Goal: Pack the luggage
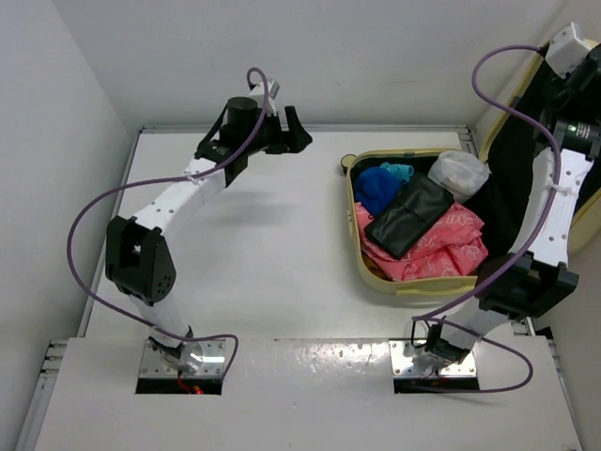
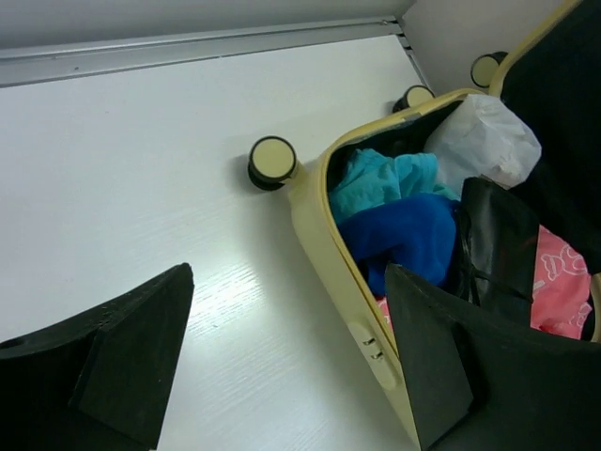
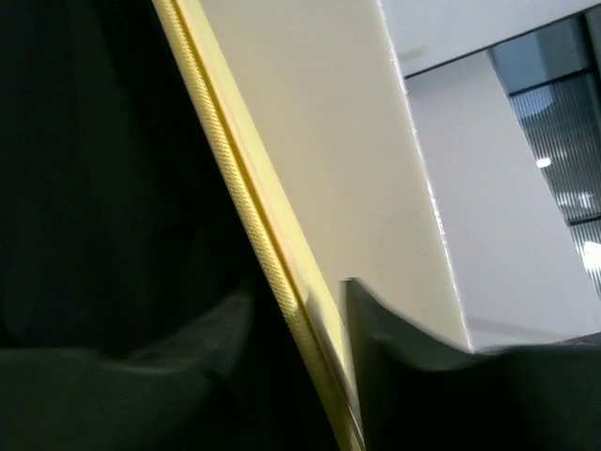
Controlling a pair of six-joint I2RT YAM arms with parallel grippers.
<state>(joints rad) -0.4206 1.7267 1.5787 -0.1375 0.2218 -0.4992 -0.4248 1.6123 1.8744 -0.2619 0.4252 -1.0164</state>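
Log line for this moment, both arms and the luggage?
left gripper: open, above table beside luggage | right gripper: straddling raised lid rim, grip unclear | luggage: open, clothes inside

White table (image 1: 272, 244); open luggage (image 1: 413, 285) on right part, wheel (image 2: 272, 162) apparently touching surface.
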